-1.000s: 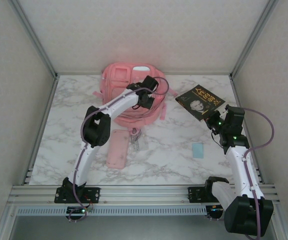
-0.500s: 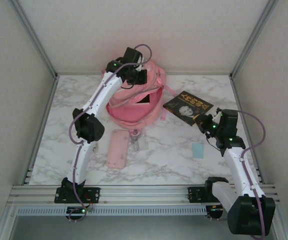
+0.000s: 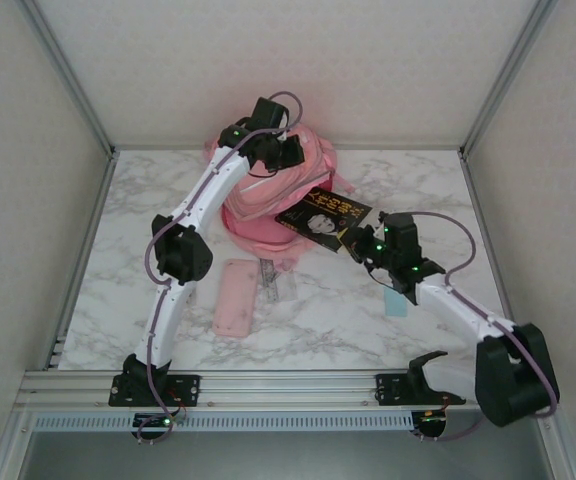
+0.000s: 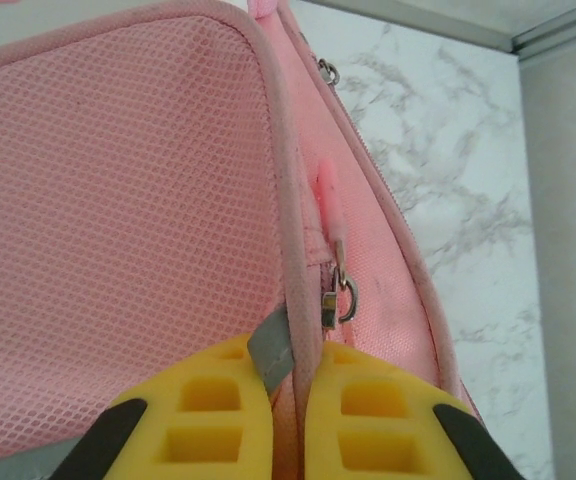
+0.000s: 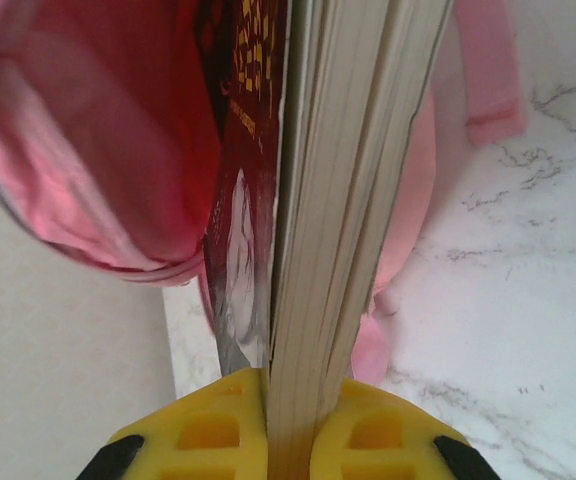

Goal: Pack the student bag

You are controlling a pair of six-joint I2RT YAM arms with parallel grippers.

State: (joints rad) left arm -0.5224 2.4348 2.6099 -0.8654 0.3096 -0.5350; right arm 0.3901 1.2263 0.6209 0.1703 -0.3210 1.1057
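The student bag [image 3: 258, 225], a big pink backpack, stands at the back middle of the table with its mouth held open. My left gripper [image 3: 286, 152] is above it, shut on the bag's piped rim [image 4: 290, 370] just beside a metal zipper pull [image 4: 340, 295]; pink mesh fabric [image 4: 118, 200] lies to the left of the rim. My right gripper [image 3: 360, 245] is shut on the edge of a black book [image 3: 323, 215]. The book's pale pages [image 5: 353, 200] run straight out from that gripper [image 5: 293, 400], its far end at the bag's open pink inside [image 5: 118, 130].
A flat pink pencil case [image 3: 235, 297] and a clear ruler [image 3: 273, 283] lie in front of the bag. A small light blue card [image 3: 398, 303] sits partly under my right arm. Enclosure walls close in the left, right and back.
The left gripper has gone from the bag's front to its back rim and raised it, opening the mouth. The right arm has carried the book leftward from the right side to that opening.
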